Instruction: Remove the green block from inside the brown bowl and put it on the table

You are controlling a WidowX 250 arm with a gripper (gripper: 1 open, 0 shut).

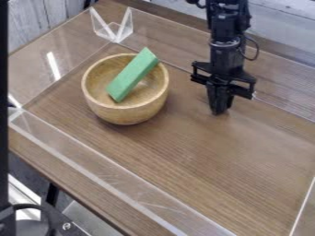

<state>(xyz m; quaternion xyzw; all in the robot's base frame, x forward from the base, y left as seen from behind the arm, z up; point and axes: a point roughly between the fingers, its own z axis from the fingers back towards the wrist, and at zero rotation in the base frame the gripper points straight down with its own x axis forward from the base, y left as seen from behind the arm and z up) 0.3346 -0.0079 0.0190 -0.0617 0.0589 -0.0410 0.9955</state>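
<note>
Seen from the single overhead-angled camera, a round light-brown wooden bowl point(125, 88) sits on a wood-grain tabletop point(209, 166), serving as the fixed mark of the scene; the green block point(133, 74) lies inside the bowl, tilted, its lower end down in the hollow toward the bowl's near-left side and its upper end propped on the far rim, poking slightly past it. To the right of the bowl, clear of its wall and not touching it, a black robot arm point(227, 37) comes down from the top of the picture with its gripper point(222, 109) pointing straight down at the wood. The fingers are pressed together into a narrow point, holding nothing, their tips just at or barely above the tabletop surface; whether they actually touch the wood cannot be told. Low clear acrylic walls point(74, 161) edge the tabletop on the bowl's left and near sides, and a small clear folded acrylic piece point(110, 25) stands behind the bowl, toward the far-left corner. Below the bowl's near side, past the tabletop edge, dark stand parts are dimly visible
</note>
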